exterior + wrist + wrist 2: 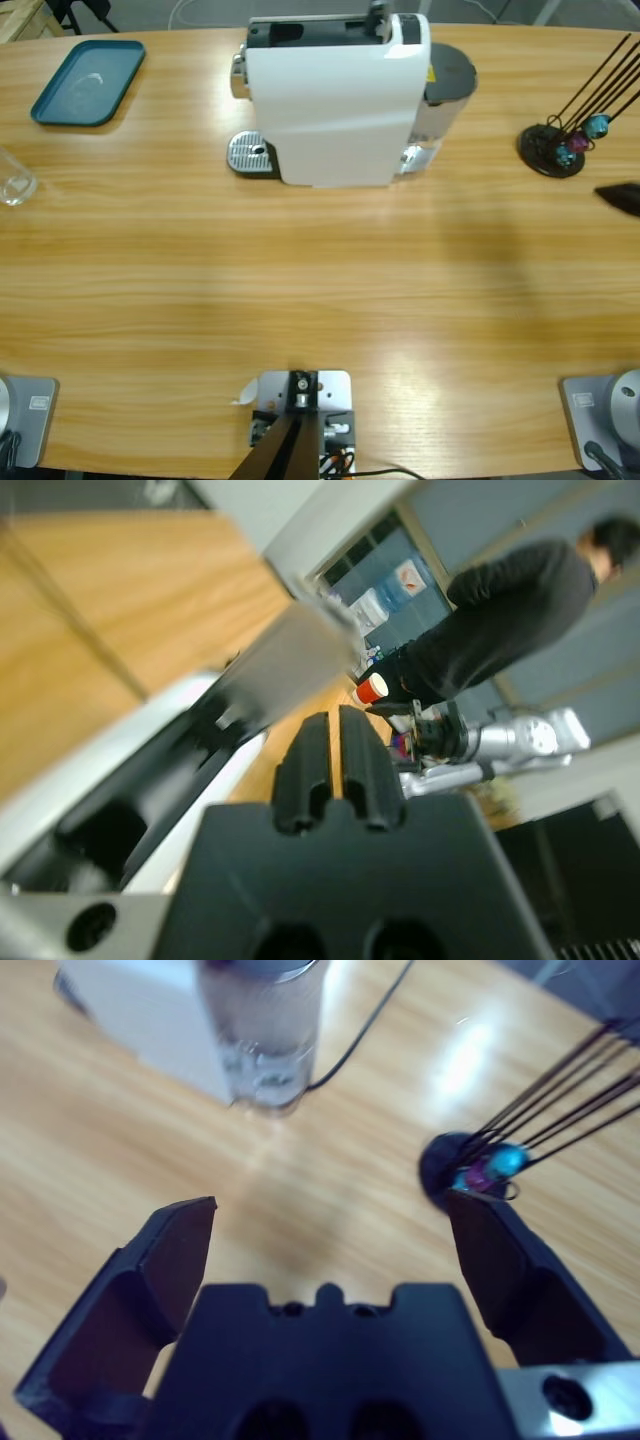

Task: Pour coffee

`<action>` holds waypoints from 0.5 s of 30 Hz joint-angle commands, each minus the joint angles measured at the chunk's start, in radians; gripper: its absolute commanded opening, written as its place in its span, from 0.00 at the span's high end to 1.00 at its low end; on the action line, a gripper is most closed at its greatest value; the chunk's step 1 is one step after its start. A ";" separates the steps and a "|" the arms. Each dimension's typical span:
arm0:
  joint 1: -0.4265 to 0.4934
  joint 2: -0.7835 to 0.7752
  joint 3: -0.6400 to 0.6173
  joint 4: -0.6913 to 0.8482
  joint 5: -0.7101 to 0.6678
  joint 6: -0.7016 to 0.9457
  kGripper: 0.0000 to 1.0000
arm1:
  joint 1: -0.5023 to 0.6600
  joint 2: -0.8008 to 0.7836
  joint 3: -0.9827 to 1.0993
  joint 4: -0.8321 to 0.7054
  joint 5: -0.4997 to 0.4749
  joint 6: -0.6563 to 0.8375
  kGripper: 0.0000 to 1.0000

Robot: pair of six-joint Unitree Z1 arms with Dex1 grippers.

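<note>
A white coffee machine (335, 100) stands at the back middle of the table, its metal drip tray (250, 155) bare. A clear glass (15, 178) sits at the far left edge; the coffee is not visible in it. My right gripper (330, 1210) is open with nothing between its jaws, above bare wood between the machine's water tank (265, 1030) and the capsule stand (450, 1165). Only its black tip (620, 197) enters the high view at the right edge. My left gripper (333, 718) is shut on nothing, close over the machine's top (100, 760).
A blue tray (88, 80) lies at the back left. The black wire capsule stand (552, 150) with blue and purple capsules (580, 140) is at the back right. A person in dark clothes (500, 610) stands beyond the table.
</note>
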 commanded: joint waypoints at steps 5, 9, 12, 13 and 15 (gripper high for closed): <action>-0.114 -0.212 0.077 0.296 0.405 0.715 0.03 | -0.176 0.189 -0.005 -0.159 -0.099 0.041 0.11; -0.192 -0.288 0.194 0.423 0.734 0.857 0.03 | -0.303 0.251 0.032 -0.240 -0.065 0.045 0.12; -0.196 -0.413 0.312 0.428 0.812 0.854 0.03 | -0.380 0.258 0.108 -0.339 -0.030 0.060 0.16; -0.198 -0.460 0.354 0.435 0.860 0.853 0.03 | -0.398 0.260 0.133 -0.363 -0.023 0.062 0.16; -0.200 -0.557 0.423 0.470 0.976 0.810 0.03 | -0.427 0.269 0.189 -0.424 -0.008 0.062 0.16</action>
